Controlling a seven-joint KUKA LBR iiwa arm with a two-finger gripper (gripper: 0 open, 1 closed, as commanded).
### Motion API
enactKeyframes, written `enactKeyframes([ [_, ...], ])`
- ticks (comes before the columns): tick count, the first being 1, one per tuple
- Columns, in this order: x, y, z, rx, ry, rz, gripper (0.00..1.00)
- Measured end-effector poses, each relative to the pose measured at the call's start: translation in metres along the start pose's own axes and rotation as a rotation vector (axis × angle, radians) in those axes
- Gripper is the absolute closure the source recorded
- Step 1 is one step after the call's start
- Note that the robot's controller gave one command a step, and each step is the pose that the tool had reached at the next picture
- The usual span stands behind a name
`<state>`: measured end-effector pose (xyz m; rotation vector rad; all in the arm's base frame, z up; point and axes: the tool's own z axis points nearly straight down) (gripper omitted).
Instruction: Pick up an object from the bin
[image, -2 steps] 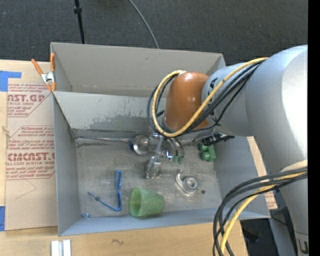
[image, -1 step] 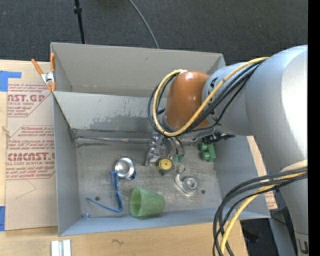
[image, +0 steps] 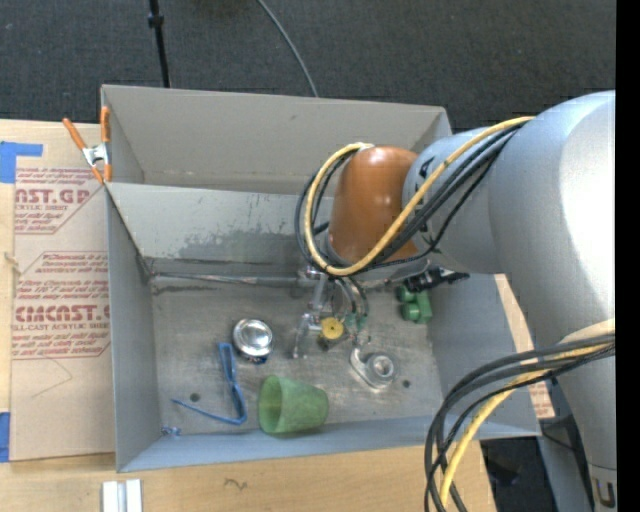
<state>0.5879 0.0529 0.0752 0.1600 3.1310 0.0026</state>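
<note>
Your large white robot arm (image: 545, 200) comes in from the right and bends down into the grey metal bin (image: 128, 330), its black and yellow cables looped round an orange wrist cover (image: 370, 200) that hides much of the back wall. Below that cover the pincer (image: 318, 325) hangs low over the middle of the bin floor, pointing down; its tip is a tangle of thin metal parts, and you cannot tell from here whether it is open, closed or gripping anything. The loose things lie spread out, not heaped, so each can be approached on its own. The largest is a pale green plastic cup (image: 292, 405), tipped on its side near the front wall, its mouth facing left. A shiny silver round cap (image: 252, 338) sits to the left of the pincer, near but apart. A clear plastic ring-shaped piece (image: 376, 368) lies in front and to the right. A dark green block (image: 414, 304) rests at the right wall, under the arm. A thin blue bent strip (image: 232, 380) lies at front left. Smallest is a yellow round piece (image: 330, 329), just beside the pincer tip; judged by position, this is the likeliest thing to be picked, though contact is unclear.
</note>
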Motion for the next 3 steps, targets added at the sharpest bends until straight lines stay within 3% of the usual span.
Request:
enactKeyframes([
  [1,-0.010,-0.079,0.002,0.000,0.000,0.079,0.00],
  [2,-0.009,-0.075,0.001,0.001,0.008,0.072,1.00],
  [3,0.001,-0.049,-0.169,0.001,-0.003,-0.158,1.00],
])
